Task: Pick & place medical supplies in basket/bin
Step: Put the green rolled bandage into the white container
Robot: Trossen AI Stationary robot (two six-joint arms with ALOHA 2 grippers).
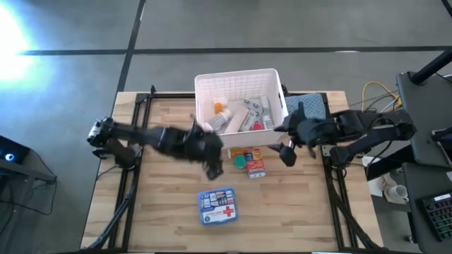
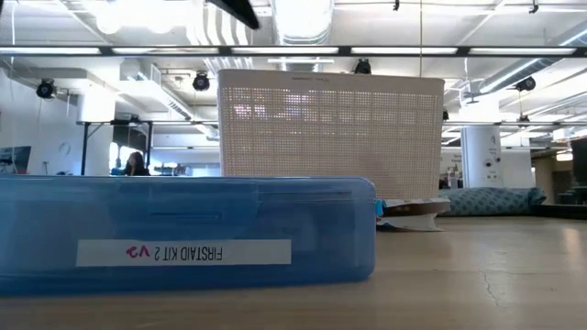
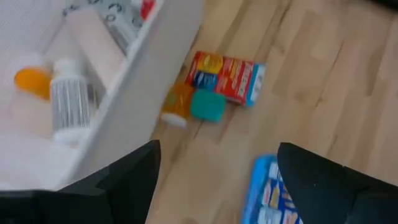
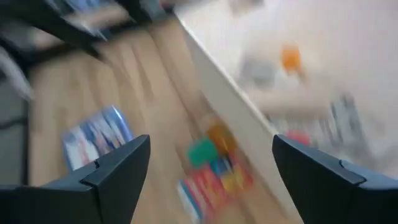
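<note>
The white basket (image 1: 277, 83) stands at the table's far middle and holds a white pill bottle (image 3: 67, 99), an orange vial (image 3: 32, 82) and grey packets (image 1: 254, 113). On the table in front of it lie a red box (image 1: 255, 166), a green piece (image 1: 240, 161) and an orange piece (image 3: 177, 101). The blue first-aid kit (image 1: 218, 206) lies nearer the front. My left gripper (image 1: 213, 168) is open and empty at the basket's near left corner. My right gripper (image 1: 287, 154) is open and empty at the basket's near right corner.
A blue-grey folded cloth (image 1: 316, 107) lies right of the basket, under my right arm. In the low view the first-aid kit (image 2: 183, 234) fills the foreground, with the basket (image 2: 330, 128) behind it. Bare wood lies at the table's near left and near right.
</note>
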